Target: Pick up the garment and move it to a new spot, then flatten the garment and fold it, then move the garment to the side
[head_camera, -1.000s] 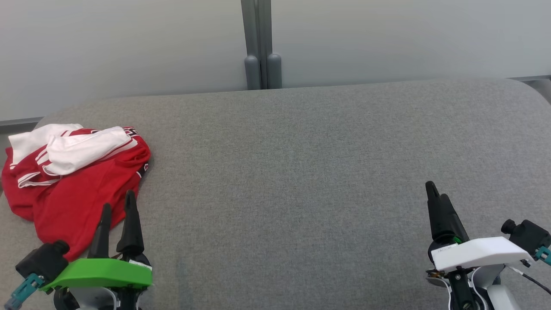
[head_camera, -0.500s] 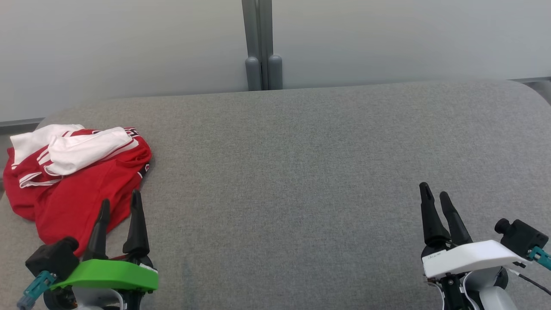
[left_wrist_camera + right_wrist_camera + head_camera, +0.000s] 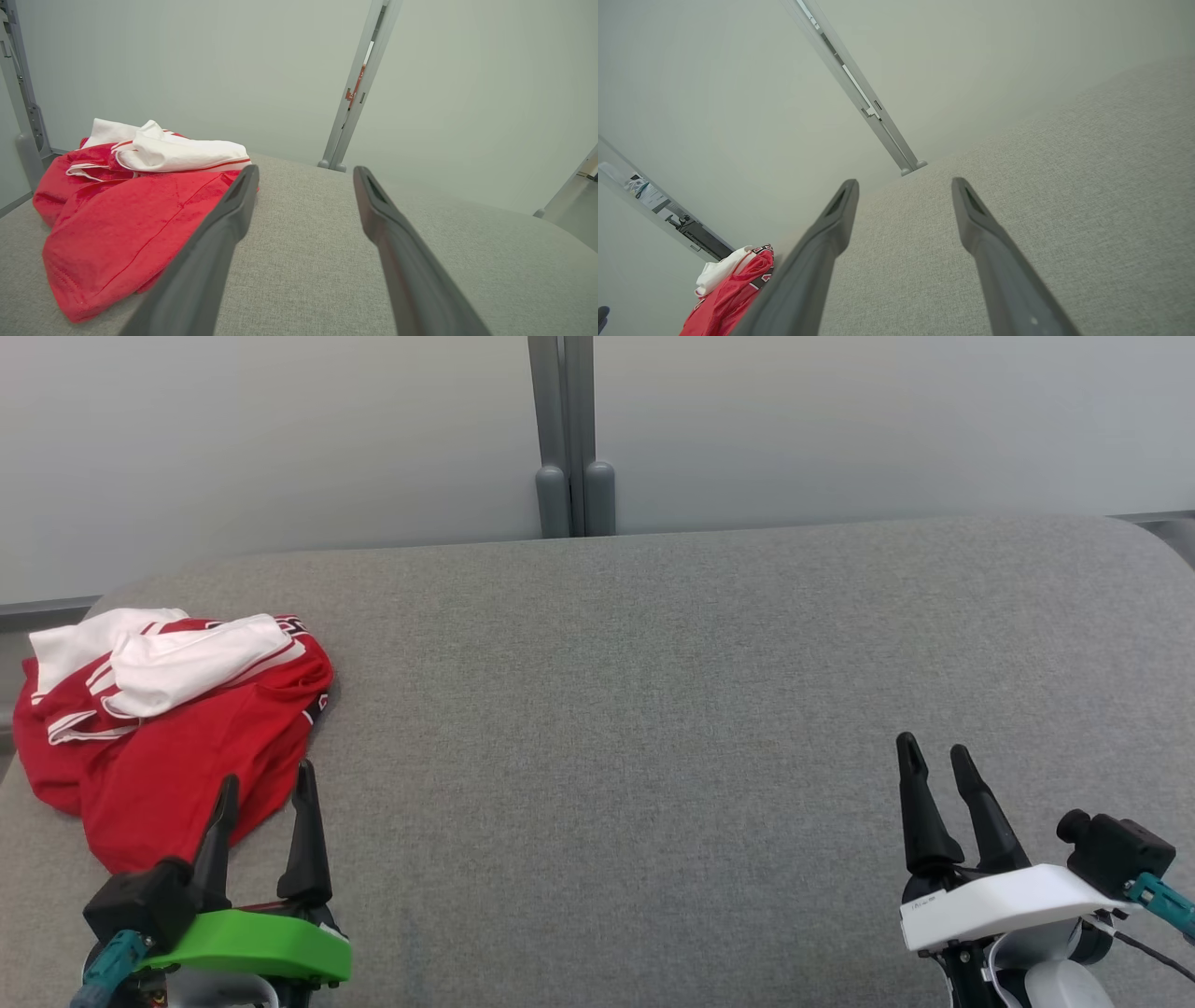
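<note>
Item: red-and-white garment [image 3: 177, 728], a crumpled heap at the left end of your grey cushion [image 3: 653, 709]. Your left gripper [image 3: 267, 775]: spread wide, empty, at the heap's near edge, cloth ahead-left. Your right gripper [image 3: 931, 745]: spread wide, empty, well apart. Left arm is nearer.

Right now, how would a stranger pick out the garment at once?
Start from the wide grey cushion; go to its left end, just ahead of the left gripper. There lies the garment, a crumpled heap. It is bright red with white parts and stripes, against plain grey cloth.
</note>
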`<state>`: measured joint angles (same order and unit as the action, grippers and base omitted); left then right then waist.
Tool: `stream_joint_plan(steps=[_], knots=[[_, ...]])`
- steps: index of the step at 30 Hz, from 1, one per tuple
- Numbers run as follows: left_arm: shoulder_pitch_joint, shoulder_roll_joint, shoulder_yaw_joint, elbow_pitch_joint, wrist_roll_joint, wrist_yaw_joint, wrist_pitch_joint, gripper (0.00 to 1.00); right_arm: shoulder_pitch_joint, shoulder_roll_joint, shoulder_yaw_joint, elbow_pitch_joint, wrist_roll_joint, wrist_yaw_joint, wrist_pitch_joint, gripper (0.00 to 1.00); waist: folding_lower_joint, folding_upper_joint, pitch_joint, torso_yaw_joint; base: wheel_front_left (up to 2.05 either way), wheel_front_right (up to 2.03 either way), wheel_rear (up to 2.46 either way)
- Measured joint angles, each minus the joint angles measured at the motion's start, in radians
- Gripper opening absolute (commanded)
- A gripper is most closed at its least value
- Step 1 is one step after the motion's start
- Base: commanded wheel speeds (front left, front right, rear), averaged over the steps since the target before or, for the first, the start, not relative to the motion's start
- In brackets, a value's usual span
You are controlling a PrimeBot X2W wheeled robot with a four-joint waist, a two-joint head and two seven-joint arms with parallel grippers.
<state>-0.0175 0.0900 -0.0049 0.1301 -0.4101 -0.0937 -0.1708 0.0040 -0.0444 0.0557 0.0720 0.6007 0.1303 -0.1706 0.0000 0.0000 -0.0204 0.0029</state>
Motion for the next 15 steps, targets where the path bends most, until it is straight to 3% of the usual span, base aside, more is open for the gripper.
stream_joint_plan(steps=[15], knots=[[0.007, 0.011, -0.013, -0.018, 0.111, 0.011, 0.017, 1.00, 0.008, -0.001, 0.011, 0.001, -0.142, 0.000, -0.034, 1.00, 0.0000, 0.0000, -0.005, 0.003, 0.00, 0.00, 0.00]])
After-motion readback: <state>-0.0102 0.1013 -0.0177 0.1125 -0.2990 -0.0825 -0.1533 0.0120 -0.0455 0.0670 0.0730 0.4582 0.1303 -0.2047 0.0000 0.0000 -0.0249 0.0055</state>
